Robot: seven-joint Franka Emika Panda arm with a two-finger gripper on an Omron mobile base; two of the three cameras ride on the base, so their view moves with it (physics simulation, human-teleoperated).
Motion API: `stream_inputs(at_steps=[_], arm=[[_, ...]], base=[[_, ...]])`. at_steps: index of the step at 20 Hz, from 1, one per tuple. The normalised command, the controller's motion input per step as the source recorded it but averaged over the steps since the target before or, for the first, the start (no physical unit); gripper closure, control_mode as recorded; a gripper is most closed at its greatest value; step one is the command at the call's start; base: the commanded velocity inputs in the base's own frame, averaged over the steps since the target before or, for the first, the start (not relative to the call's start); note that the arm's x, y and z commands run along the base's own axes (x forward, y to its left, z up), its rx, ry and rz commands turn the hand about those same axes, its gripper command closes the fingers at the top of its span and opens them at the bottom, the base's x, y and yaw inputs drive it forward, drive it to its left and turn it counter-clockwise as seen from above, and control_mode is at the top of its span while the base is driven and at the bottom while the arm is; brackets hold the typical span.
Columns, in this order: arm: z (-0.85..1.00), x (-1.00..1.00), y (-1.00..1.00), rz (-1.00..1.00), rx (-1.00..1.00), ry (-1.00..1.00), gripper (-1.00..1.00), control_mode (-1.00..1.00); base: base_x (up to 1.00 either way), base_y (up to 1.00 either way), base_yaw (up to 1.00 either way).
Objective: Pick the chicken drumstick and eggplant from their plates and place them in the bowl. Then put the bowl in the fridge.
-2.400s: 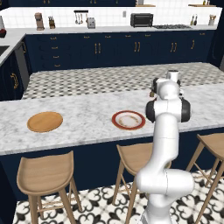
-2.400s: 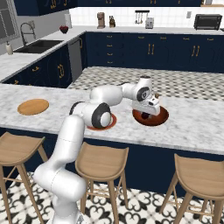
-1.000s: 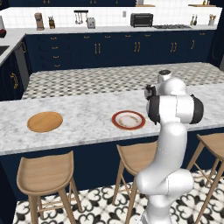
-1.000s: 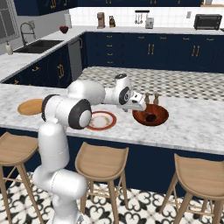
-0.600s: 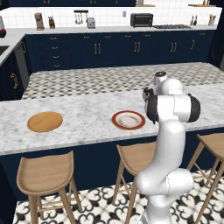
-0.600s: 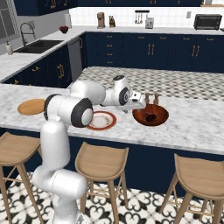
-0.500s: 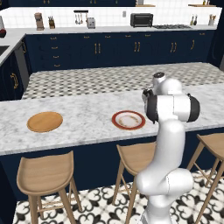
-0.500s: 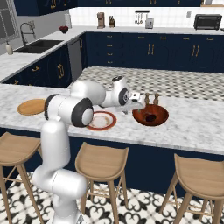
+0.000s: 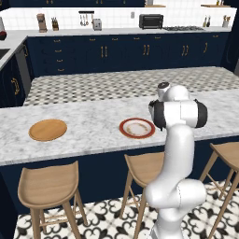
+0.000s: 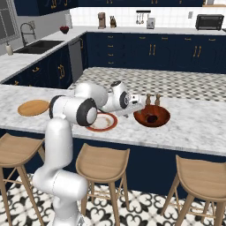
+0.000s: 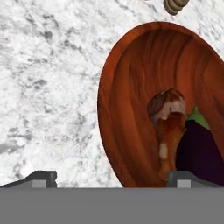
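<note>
The reddish-brown bowl (image 10: pixel 152 116) stands on the marble island to the right of the red-rimmed plate (image 10: pixel 101 122). Inside the bowl (image 11: pixel 127 105) the brown drumstick (image 11: pixel 168 120) and the dark purple eggplant (image 11: pixel 199 151) lie against each other. My gripper (image 11: pixel 113 177) is open and straddles the bowl's near rim, with one fingertip (image 11: pixel 41 177) over the counter and the other (image 11: pixel 186 177) inside. From the right base the gripper (image 10: pixel 136 108) sits low at the bowl's left edge. Both the red-rimmed plate (image 9: pixel 137 128) and the orange plate (image 9: pixel 47 130) are bare. The fridge is out of view.
Two small wooden shakers (image 10: pixel 152 99) stand just behind the bowl, one of them at the hand view's top edge (image 11: pixel 175 5). Wooden stools (image 10: pixel 102 165) line the island's near side. Navy cabinets (image 9: pixel 107 53) run along the back wall.
The hand has left its place above the bowl, swung left and come down to the bowl's left rim. In the last half second it has moved left and down.
</note>
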Motion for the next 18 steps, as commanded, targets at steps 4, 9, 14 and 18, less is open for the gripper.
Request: stream_inputs(at_steps=[4,9,14,18], arm=[[-0.13,0.4,0.0,0.05,0.0,0.06,-1.0,-1.0],[-0.12,0.29,-0.01,0.0,0.0,0.08,-1.0,-1.0],[-0.23,0.04,-0.01,0.0,0.0,0.06,-1.0,-1.0],[-0.13,0.01,-0.11,0.0,0.0,0.03,-1.0,-1.0]], base=[[0.0,0.0,0.0],[0.0,0.0,0.0],[0.0,0.0,0.0],[0.0,0.0,0.0]])
